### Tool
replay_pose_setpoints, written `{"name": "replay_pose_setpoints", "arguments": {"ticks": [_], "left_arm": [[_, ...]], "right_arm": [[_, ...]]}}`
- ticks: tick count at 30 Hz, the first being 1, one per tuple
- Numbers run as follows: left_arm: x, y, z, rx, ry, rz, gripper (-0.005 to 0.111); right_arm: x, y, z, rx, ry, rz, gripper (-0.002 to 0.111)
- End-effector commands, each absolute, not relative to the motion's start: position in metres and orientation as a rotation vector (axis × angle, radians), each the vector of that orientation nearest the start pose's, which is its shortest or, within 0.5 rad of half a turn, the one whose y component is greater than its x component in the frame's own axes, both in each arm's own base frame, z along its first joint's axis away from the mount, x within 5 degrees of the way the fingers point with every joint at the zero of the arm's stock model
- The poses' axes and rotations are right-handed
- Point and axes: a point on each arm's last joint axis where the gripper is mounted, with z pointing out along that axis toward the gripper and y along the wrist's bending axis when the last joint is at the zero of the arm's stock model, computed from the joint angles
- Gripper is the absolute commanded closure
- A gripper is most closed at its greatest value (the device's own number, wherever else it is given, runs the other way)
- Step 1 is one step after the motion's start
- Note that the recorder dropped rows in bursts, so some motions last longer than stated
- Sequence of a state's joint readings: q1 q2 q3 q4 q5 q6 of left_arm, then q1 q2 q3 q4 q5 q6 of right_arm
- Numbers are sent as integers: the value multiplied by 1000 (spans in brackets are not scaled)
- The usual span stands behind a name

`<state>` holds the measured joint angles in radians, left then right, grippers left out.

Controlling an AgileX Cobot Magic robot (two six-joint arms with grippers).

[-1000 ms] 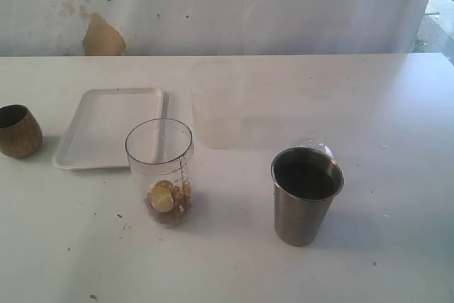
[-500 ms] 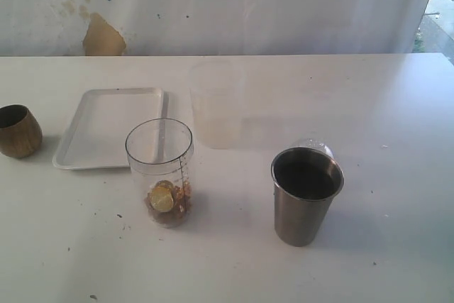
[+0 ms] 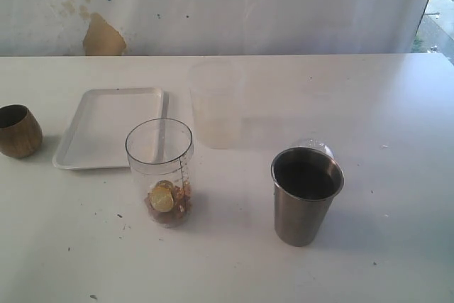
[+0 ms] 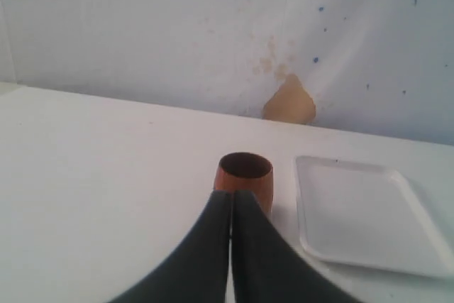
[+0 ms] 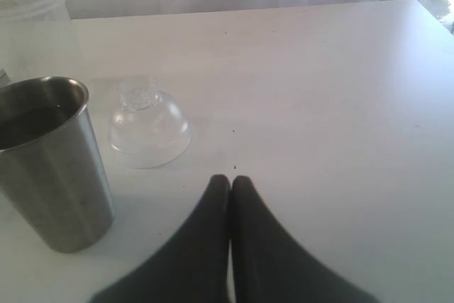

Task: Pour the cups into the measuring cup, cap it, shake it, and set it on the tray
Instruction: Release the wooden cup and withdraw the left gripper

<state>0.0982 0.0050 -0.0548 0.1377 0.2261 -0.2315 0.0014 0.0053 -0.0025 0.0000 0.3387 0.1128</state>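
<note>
Facing brown cup straight ahead, upright near left edge of table: left hand, pressed together, empty, so nearer arm for it. Right hand pressed together, empty; steel cup near, off to its side. Measuring cup upright between two cups, uncapped.

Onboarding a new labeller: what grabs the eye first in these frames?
The clear measuring cup stands near the middle of the table with yellow and brown bits at its bottom, just in front of the white tray. Right of it the steel tumbler stands upright, a clear dome lid lying behind it. The wooden cup sits at the far left.
</note>
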Motion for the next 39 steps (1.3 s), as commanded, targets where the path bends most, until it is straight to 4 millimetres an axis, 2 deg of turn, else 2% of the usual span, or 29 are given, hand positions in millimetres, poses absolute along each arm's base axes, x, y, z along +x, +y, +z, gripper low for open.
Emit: {"name": "replay_pose_setpoints", "arguments": {"ticks": [1,25,32,39], "left_arm": [[55,8,193,-197,1703,18,106],[55,8,192,-192,1710,27,106],[55,8,192,-42,1723,157,106],[55,8,192,-39,1723,159,106]], "right_arm": [[54,0,183,99,1818,77,108],[54,0,183,99,1818,77,108],[54,0,183,99,1818,77,108],[54,0,183,99,1818,77,108]]}}
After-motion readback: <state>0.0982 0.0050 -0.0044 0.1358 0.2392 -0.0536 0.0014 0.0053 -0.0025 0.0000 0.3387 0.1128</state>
